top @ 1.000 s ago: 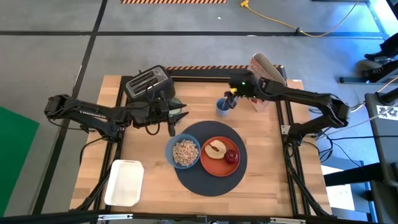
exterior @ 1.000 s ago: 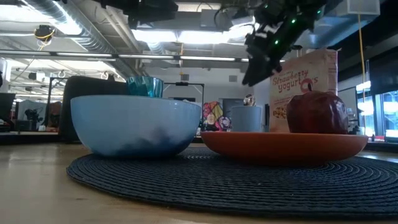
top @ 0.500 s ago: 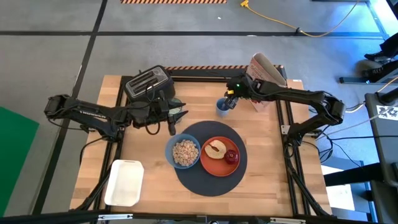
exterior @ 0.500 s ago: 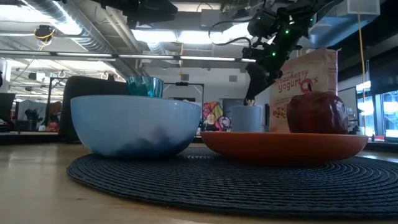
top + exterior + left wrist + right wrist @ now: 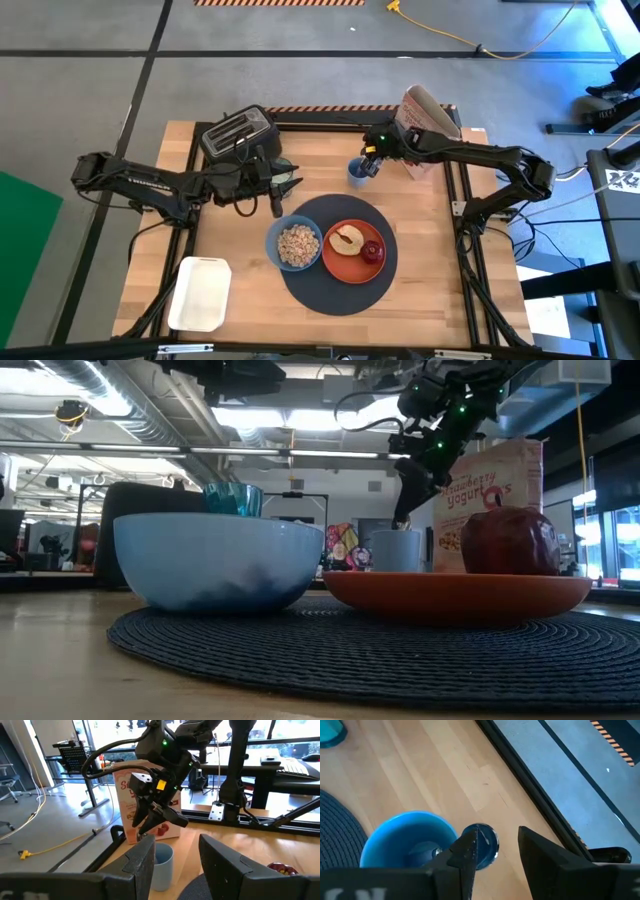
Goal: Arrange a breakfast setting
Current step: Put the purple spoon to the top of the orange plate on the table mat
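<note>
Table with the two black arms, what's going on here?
A breakfast place is being laid. The right pincer hangs open around the metal spoon standing in a blue cup. A bowl of cereal and an orange plate with fruit already sit on the round mat. The left pincer waits open and empty near the toaster.

Right gripper (image 5: 371,165) parted, pointing down — left gripper (image 5: 285,184) parted
</note>
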